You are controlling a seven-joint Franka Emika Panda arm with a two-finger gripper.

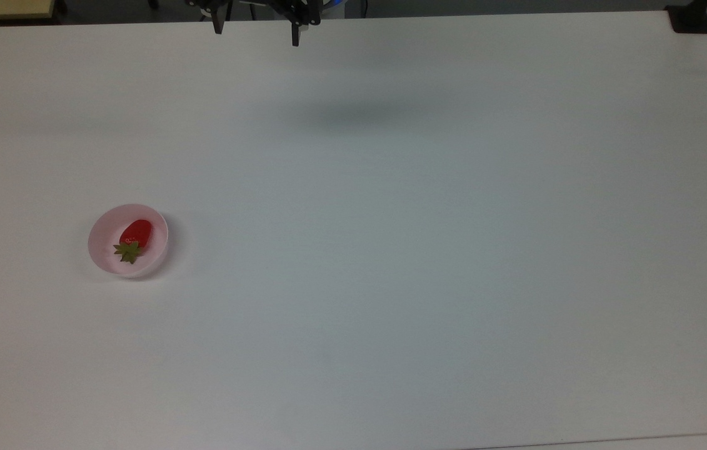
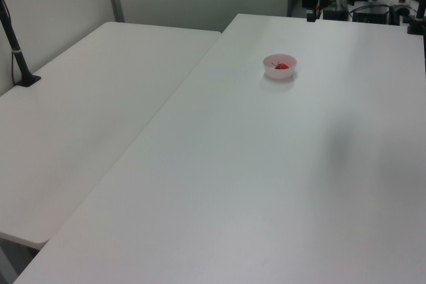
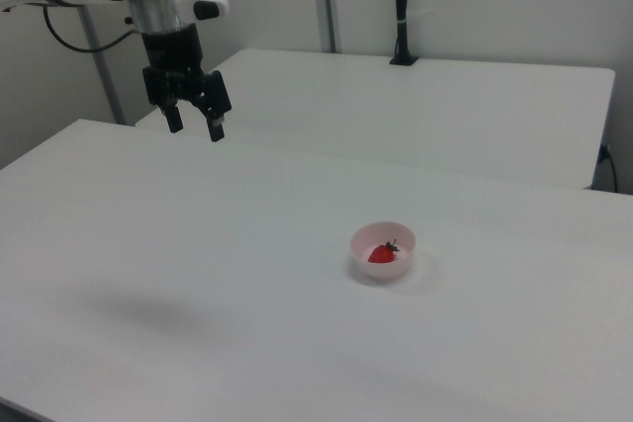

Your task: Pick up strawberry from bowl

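end effector (image 3: 196, 129): fingers spread, holding nothing | strawberry (image 1: 135, 234) lies in bowl (image 1: 100, 234), well apart

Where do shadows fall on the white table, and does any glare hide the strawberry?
In the top view, a soft dark shadow lies on the white table below the black two-finger gripper; in the right view, a similar faint patch sits at lower left. No glare hides the small glossy red strawberry in the pale pink round plastic bowl; it shows only a tiny highlight.
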